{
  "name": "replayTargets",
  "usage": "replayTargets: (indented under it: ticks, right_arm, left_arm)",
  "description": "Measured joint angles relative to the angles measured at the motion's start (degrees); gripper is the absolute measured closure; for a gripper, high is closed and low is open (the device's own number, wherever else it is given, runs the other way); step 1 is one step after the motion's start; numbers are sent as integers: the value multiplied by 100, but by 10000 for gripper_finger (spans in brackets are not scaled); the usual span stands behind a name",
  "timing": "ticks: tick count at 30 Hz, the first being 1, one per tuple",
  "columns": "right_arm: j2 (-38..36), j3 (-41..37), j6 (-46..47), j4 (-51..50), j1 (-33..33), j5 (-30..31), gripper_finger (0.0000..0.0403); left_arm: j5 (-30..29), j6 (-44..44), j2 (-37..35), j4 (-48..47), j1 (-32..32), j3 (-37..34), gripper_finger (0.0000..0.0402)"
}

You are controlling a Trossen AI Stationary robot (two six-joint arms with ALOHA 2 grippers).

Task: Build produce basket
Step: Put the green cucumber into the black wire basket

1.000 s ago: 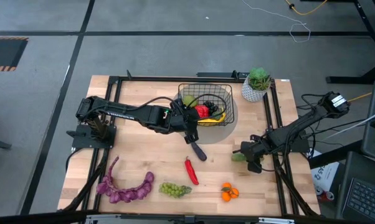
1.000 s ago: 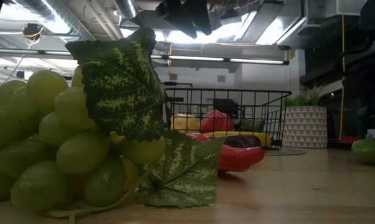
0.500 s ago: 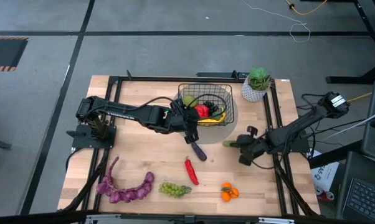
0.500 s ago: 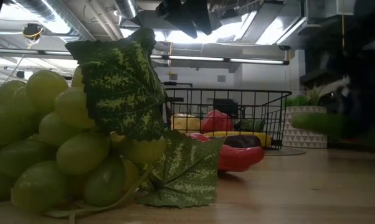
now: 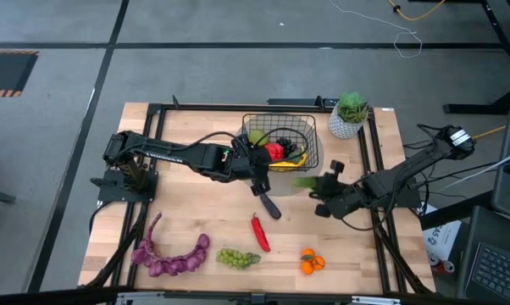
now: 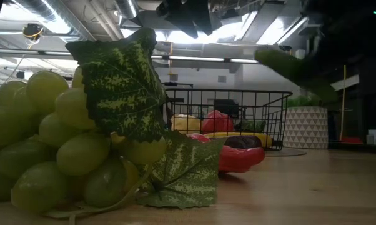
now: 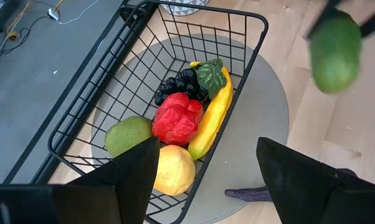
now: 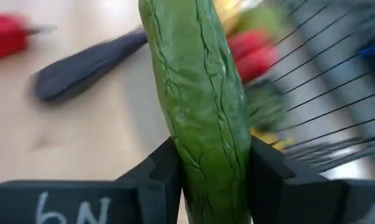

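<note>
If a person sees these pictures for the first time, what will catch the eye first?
The right end effector grips a green cucumber in the air beside the black basket, which already holds several produce pieces. The left end effector hovers open at the basket's other side, above a dark eggplant.

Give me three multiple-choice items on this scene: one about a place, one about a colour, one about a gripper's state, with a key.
1. Where does the red chili lie?
A. in the basket
B. on the bare table, below the eggplant in the high view
C. on the purple grapes

2. What colour is the piece held by the right gripper?
A. green
B. orange
C. yellow

3. How is the left gripper?
A. shut on the banana
B. shut on the chili
C. open, holding nothing

Key: 1 B, the chili rests on wood outside the basket; 2 A, the cucumber between the right fingers is green; 3 C, the left wrist view shows its fingers spread wide above the basket with nothing between.
</note>
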Motion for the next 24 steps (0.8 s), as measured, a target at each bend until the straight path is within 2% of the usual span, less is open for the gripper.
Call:
replayTargets:
  ticks: [6, 10, 17, 24]
  right_arm:
    - [-2, 110, -533, 19, 0, 2133, 281]
    - [-4, 110, -695, 37, -4, 3081, 280]
    - [-4, 110, -739, 37, -154, 3630, 278]
    - [-7, 116, -1495, 434, -979, 3963, 277]
  left_arm:
    - [0, 0, 0, 0, 0, 0, 137]
    - [-1, 0, 0, 0, 0, 0, 137]
    - [0, 0, 0, -2, 0, 0, 137]
    - [0, -1, 0, -2, 0, 0, 137]
